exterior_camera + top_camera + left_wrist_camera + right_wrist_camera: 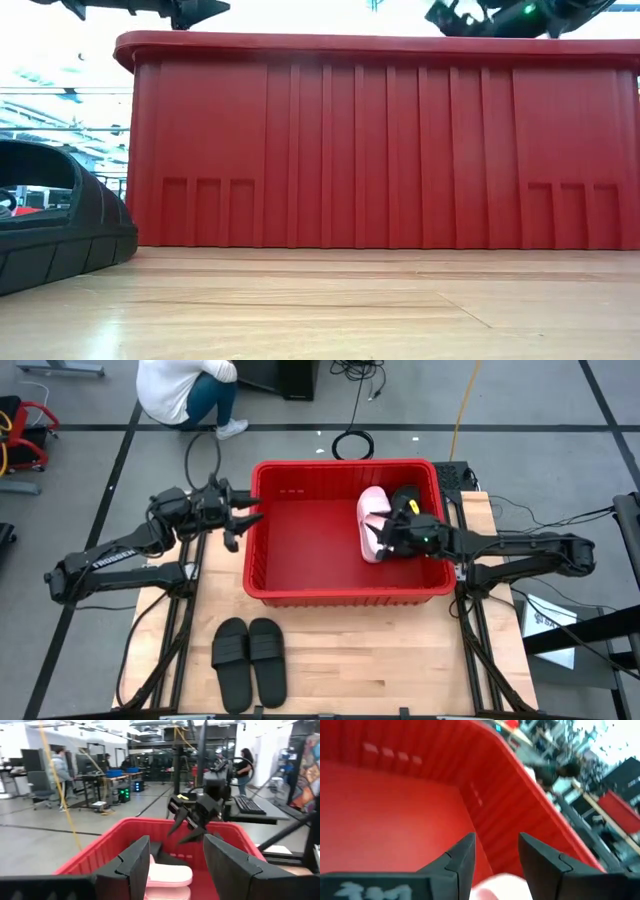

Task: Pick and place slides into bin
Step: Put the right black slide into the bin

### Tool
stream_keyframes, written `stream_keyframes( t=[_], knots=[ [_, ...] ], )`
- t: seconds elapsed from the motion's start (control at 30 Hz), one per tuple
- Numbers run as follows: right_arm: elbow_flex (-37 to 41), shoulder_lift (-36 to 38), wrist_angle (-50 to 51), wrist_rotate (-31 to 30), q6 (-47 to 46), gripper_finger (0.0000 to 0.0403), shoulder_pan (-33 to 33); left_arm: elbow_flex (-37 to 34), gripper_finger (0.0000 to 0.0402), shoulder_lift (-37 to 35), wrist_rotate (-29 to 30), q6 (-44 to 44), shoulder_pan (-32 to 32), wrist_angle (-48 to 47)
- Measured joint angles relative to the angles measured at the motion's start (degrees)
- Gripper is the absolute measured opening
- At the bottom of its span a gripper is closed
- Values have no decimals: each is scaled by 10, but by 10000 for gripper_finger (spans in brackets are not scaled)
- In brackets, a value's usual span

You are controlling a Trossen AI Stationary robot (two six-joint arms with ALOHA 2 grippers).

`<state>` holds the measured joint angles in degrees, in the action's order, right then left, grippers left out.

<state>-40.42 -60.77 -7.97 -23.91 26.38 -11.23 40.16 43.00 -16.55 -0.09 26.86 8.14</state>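
The red bin stands mid-table. A pale pink slide lies on its floor at the right end, with a black slide beside it against the right wall. Two more black slides lie soles down on the table in front of the bin; one shows in the low view. My right gripper is open and empty inside the bin, just above the pink slide. My left gripper is open and empty at the bin's left rim, pointing across it.
The bin's thick rim and high walls surround the right gripper. Bare wooden table lies in front of the bin, to the right of the black pair. A person crouches on the floor beyond the far edge; cables lie there.
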Motion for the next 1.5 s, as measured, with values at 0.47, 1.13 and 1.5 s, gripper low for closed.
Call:
stream_keyframes(
  t=[0.47, 1.13, 1.5],
  knots=[
    [0, 13, -74, 0, -3, 136, 139, 0, 186, -62, 30, 48, -126, -63],
    [0, 12, -142, 0, -20, 130, 279, 0, 186, -39, 37, 66, -376, -72],
    [0, 12, -153, 0, -63, 128, 303, 19, 186, 98, 203, 159, -512, -45]
  ],
)
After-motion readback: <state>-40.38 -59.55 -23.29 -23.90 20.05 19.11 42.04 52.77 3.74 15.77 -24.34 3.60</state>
